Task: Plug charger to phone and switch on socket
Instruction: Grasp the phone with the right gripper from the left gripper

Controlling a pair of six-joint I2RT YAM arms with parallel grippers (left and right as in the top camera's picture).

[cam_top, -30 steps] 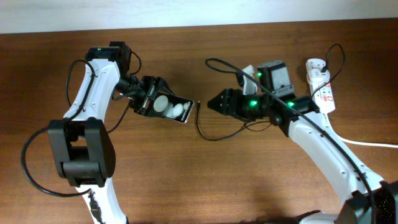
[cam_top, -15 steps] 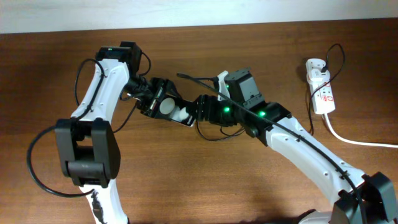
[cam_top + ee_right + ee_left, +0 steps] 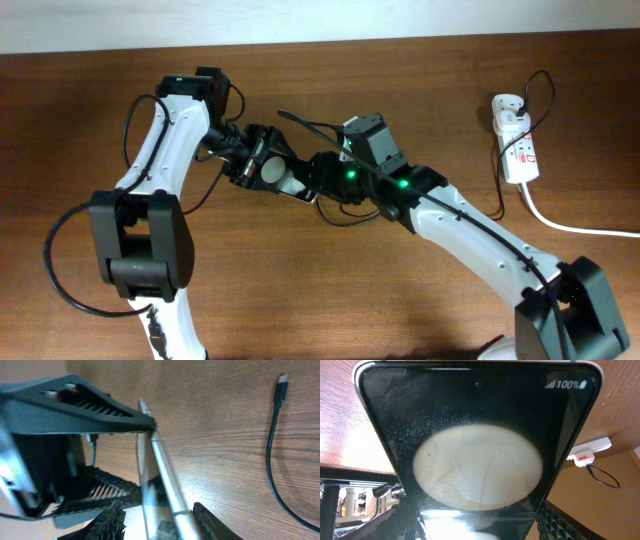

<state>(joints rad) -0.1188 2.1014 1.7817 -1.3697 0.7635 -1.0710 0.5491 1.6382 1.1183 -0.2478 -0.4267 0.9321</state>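
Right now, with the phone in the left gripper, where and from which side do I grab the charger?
Grip the charger by its stiff plug, just behind the tip, from straight above, jaws across it: it lies flat and free on the table, cable trailing behind.

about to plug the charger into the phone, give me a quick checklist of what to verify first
1. Phone held in left hand: ok.
2. Charger held in right hand: not ok, its plug tip lies loose on the table.
3. Right hand's grip: cannot tell, its fingers stand either side of the phone's edge.
4. Plug seated in phone: not ok.
5. Adapter in socket: ok.
6. Socket switch on: cannot tell.
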